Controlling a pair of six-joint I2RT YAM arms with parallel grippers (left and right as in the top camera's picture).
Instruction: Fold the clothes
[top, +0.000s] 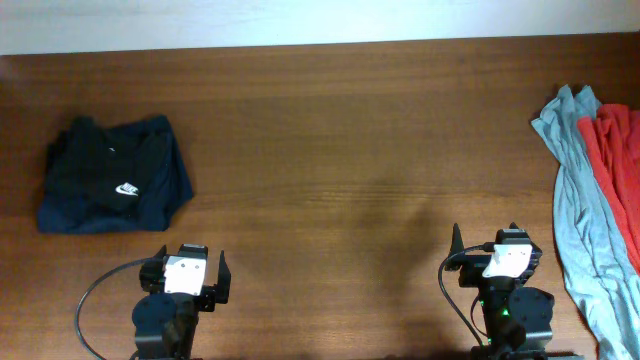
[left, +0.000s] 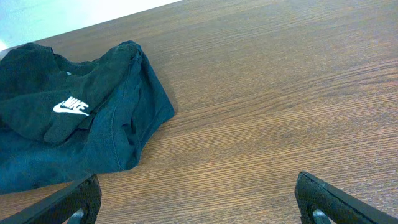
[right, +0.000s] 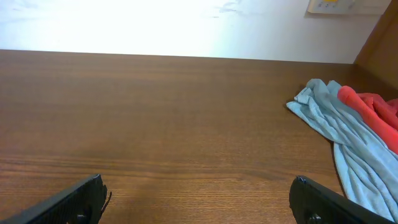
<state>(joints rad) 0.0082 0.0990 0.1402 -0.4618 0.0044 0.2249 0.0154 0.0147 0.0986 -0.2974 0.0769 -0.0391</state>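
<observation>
Left gripper (top: 192, 262), right gripper (top: 487, 245): jaws wide, empty. Black T-shirt (top: 110, 185) ahead-left of left gripper; grey-blue garment (top: 580, 190), red garment (top: 615, 150) heaped right of right gripper. Brown wooden table (top: 350, 150); white wall (right: 155, 25) beyond.

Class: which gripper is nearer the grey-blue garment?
Right. The right gripper sits close by the grey-blue garment, to its left; the left gripper is far across the table, near the black T-shirt.

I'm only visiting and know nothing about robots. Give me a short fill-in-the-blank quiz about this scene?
1. The dark T-shirt bears a small ____ logo.
2. Touching the grey-blue garment on the right lies a ____ one.
3. The left hand and right hand are both ____ and hold nothing.
Missing words: white; red; open.
</observation>
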